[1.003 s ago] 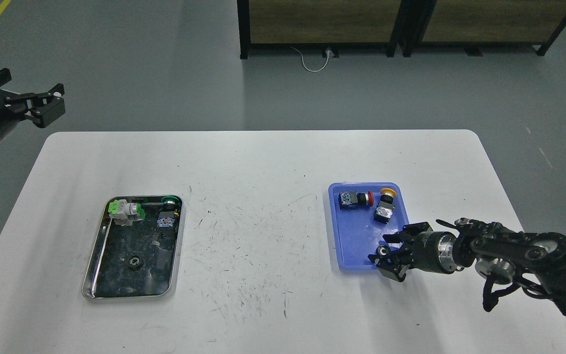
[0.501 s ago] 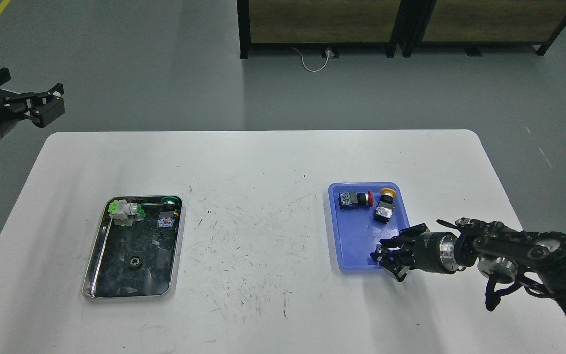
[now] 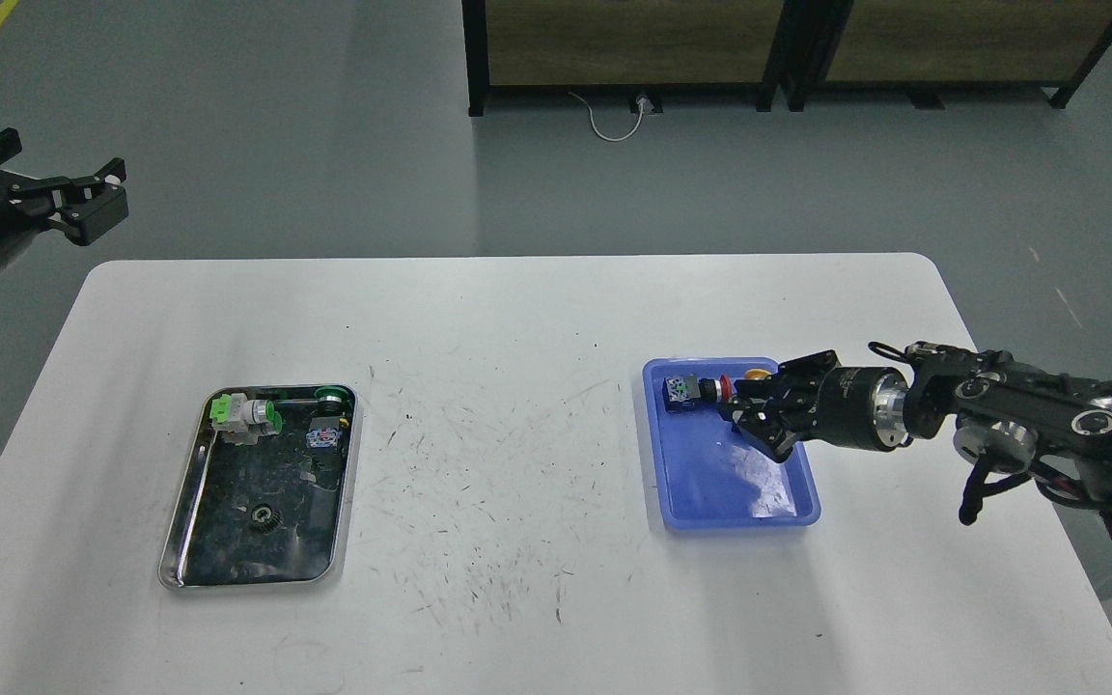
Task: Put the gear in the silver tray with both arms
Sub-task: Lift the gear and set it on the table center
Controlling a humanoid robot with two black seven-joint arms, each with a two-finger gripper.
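Two trays lie on the white rounded-corner bench (image 3: 517,319), one toward each side. No brand, label or writing can be read on anything.

Nearest the front edge, toward the front-left corner, sits the shallow rectangular shiny silver tray (image 3: 191,483) with rounded corners, a raised rim and a dark reflective bottom. Its long axis runs front to back, leaning slightly to the right at the far end. In its front half lies a small dark toothed gear (image 3: 264,517), flat on the tray bottom, apart from the rim. At the far end of the tray lie a white-and-grey push-button switch with green ends (image 3: 245,415) and, just beside it to the right, a dark switch with a green cap (image 3: 328,417).

On the right half of the bench stands the blue plastic rectangular tray (image 3: 710,483), its long axis also front to back. At its far end lies a black switch with a red button (image 3: 696,390), and a yellow cap (image 3: 759,371) peeks out behind the gripper.

Over that far end hangs the right gripper (image 3: 754,417), reaching in from the right edge on its black arm with silver rings (image 3: 1000,415). Its dark claws overlap; I cannot tell whether they grip anything.

Farthest off, beyond the far-left corner, the left gripper (image 3: 73,193) hangs above the floor with its fingers spread apart and nothing between them.
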